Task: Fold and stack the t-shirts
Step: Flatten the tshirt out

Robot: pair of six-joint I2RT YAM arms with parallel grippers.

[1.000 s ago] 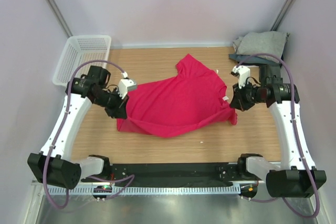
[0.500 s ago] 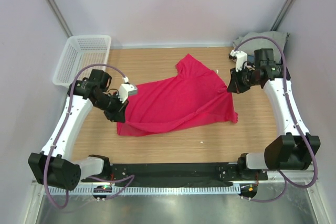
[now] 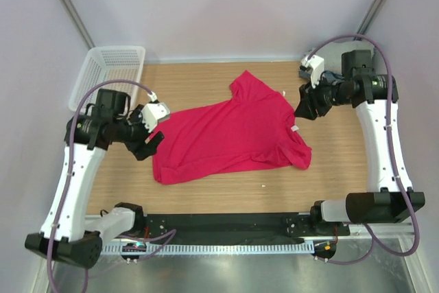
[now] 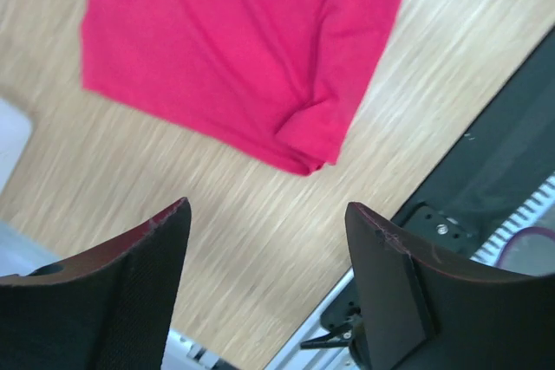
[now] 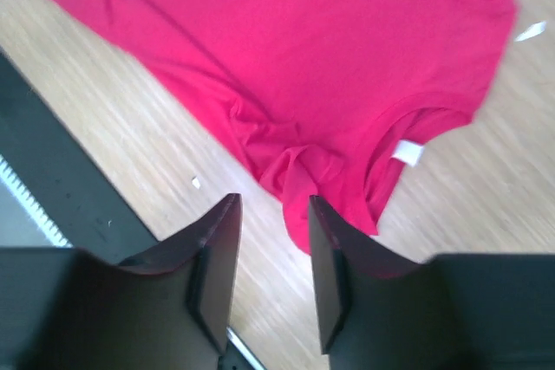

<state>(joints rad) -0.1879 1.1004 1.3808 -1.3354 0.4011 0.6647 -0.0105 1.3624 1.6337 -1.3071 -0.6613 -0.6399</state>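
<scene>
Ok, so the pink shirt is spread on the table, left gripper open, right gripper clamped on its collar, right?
No: the right gripper is open and holds nothing, clear of the collar, as the right wrist view shows. The pink shirt is spread on the table; the left gripper is open.

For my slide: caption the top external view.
The left gripper and right gripper, both open, flank a crimson t-shirt lying on the table.

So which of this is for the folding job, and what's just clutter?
Job: pink shirt; folded pile, mostly hidden behind the right arm.
Clutter: basket; white scrap on the table.
</scene>
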